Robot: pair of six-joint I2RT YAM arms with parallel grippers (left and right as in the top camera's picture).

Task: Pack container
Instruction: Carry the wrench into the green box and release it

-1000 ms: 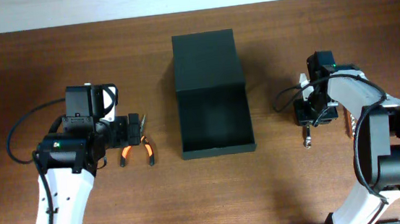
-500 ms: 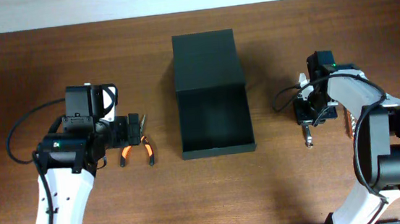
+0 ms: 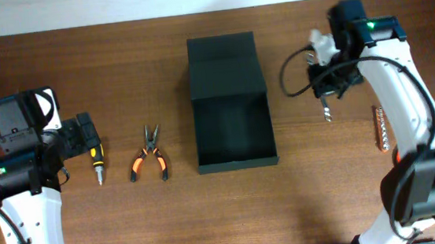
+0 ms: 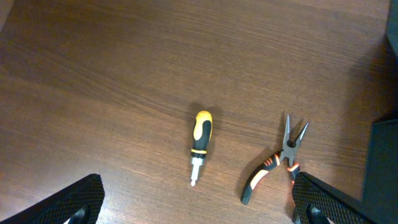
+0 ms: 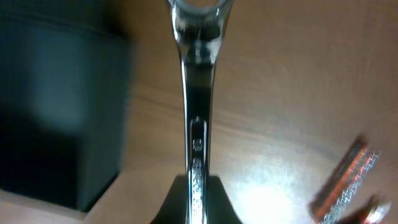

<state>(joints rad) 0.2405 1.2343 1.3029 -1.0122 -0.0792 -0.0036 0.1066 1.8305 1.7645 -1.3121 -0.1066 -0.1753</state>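
Note:
The container (image 3: 232, 136) is a dark green-black box at the table's middle, open, with its flap lid (image 3: 224, 64) laid back on the far side. My right gripper (image 3: 328, 88) is shut on a silver wrench (image 3: 327, 111) and holds it above the table, right of the container. In the right wrist view the wrench (image 5: 198, 93) runs straight out from the shut jaws (image 5: 198, 199), with the container (image 5: 56, 112) to the left. My left gripper (image 3: 84, 135) is open and empty at the far left. Its wrist view shows the wide-open fingers (image 4: 199, 211).
A yellow-and-black screwdriver (image 3: 97, 160) (image 4: 200, 146) and orange-handled pliers (image 3: 150, 158) (image 4: 277, 168) lie left of the container. A reddish-brown slim tool (image 3: 380, 127) (image 5: 348, 180) lies at the right. The container's edge (image 4: 387, 168) shows at the right of the left wrist view.
My left arm drew back to the left, away from the pliers, uncovering the screwdriver. My right gripper lifted the wrench off the table and moved it toward the far side.

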